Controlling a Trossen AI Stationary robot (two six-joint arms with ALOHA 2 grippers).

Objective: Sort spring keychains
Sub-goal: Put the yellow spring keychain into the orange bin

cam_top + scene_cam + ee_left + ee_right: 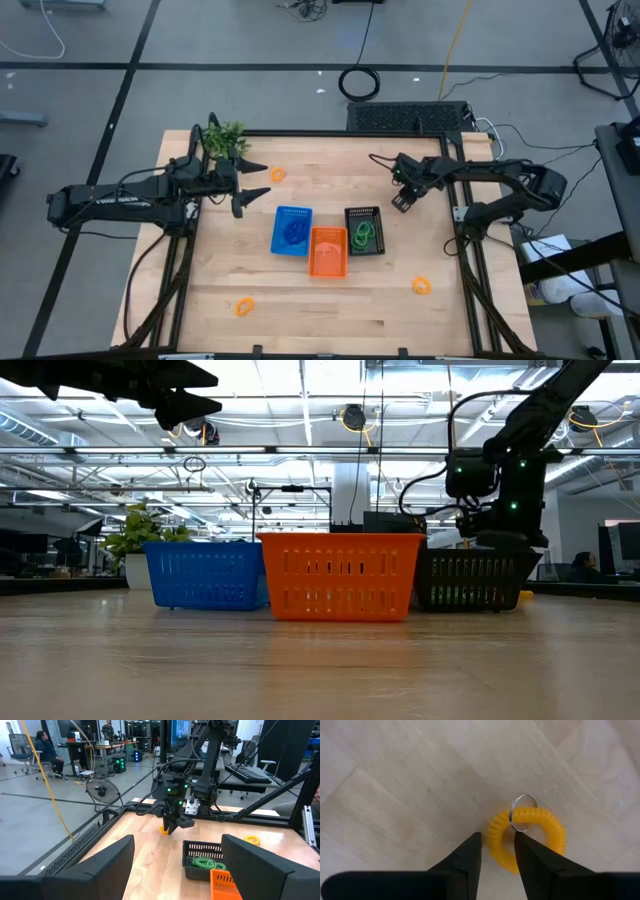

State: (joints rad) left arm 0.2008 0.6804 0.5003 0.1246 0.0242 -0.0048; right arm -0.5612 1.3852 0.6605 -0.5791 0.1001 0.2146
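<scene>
The right end effector (497, 851) is being lowered over an orange spring keychain (527, 837) on the worktop (400, 310), at two o'clock from the black basket (364, 231); its fingers are being closed around the coil's rim, one inside, one outside. The left end effector (250, 188) is being held released near the plant sprig (224, 137), at ten o'clock from the blue basket (292, 230).

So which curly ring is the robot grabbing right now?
Find the black plastic basket on the wooden table. Just behind it hangs the right gripper, jaws closing around an orange coiled plastic keychain. It alone sits under a gripper, its metal ring showing.
</scene>
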